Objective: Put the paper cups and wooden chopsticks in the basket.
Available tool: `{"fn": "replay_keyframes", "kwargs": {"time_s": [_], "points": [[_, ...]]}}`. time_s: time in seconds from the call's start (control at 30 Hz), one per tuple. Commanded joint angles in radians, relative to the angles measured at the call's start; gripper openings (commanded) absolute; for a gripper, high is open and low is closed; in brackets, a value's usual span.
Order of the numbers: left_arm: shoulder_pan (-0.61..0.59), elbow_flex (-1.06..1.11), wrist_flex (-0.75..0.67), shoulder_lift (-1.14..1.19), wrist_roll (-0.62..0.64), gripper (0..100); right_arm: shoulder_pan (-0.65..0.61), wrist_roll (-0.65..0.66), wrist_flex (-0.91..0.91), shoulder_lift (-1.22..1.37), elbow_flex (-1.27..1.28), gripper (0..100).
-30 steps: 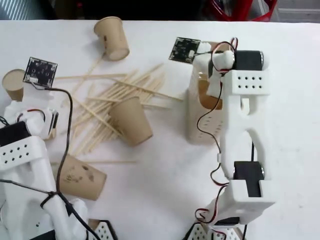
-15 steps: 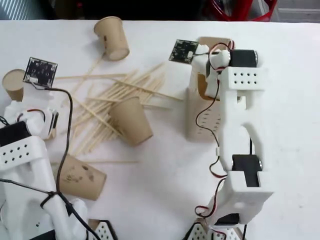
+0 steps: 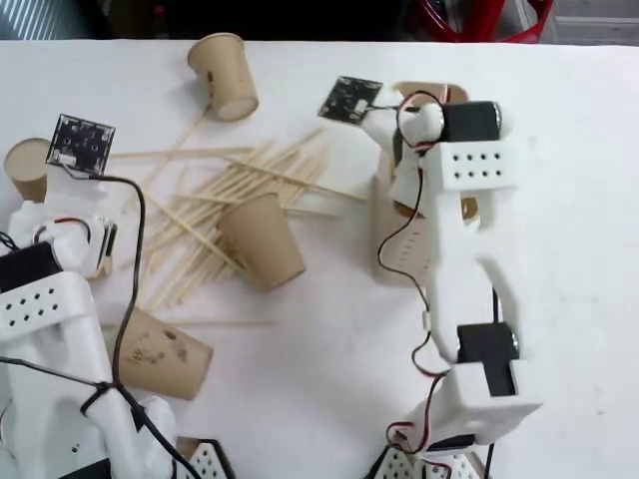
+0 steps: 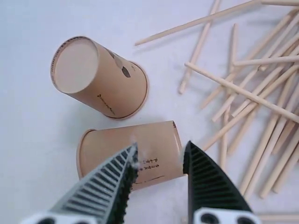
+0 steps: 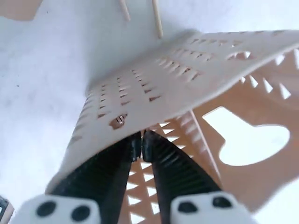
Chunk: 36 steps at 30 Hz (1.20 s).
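Observation:
In the left wrist view my left gripper (image 4: 161, 149) is open just above a tan paper cup (image 4: 105, 149) lying on its side, one finger on each side of it. A second cup (image 4: 100, 77) lies beside it, and wooden chopsticks (image 4: 252, 93) are scattered nearby. The high view shows cups at the back (image 3: 222, 75), at the far left (image 3: 27, 168), on the chopstick pile (image 3: 262, 239) and near the front (image 3: 160, 352). My right gripper (image 5: 142, 140) is shut, empty, just inside the perforated wall of the cream basket (image 5: 187, 79), which sits tilted under the right arm (image 3: 464, 165).
The chopstick pile (image 3: 230, 195) spreads across the middle of the white table (image 3: 319, 329). The basket (image 3: 404, 249) stands right of it. The left arm (image 3: 45, 299) fills the front left corner. Bare table lies between the arms and at the far right.
The right arm has swung a little to the left and back with nothing in its gripper, and the basket has hardly moved. The left arm and the cups have not moved.

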Motion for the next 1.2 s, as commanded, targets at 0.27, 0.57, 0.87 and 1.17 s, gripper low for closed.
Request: {"fn": "replay_keyframes", "kwargs": {"time_s": [0.27, 0.57, 0.87, 1.17], "points": [[0.036, -0.055, 0.066, -0.039, 0.000, 17, -0.044, -0.275, -0.031, -0.262, -0.006, 2.4], [0.027, -0.333, 0.345, -0.039, 0.037, 18, -0.045, -0.405, -0.024, -0.305, -0.005, 2.4], [-0.068, -0.374, 0.347, -0.038, 0.035, 18, -0.196, -0.402, -0.019, -0.305, -0.005, 2.4], [0.047, -0.328, 0.270, -0.030, 0.008, 18, -0.185, -0.574, 0.024, -0.383, -0.046, 1.9]]}}
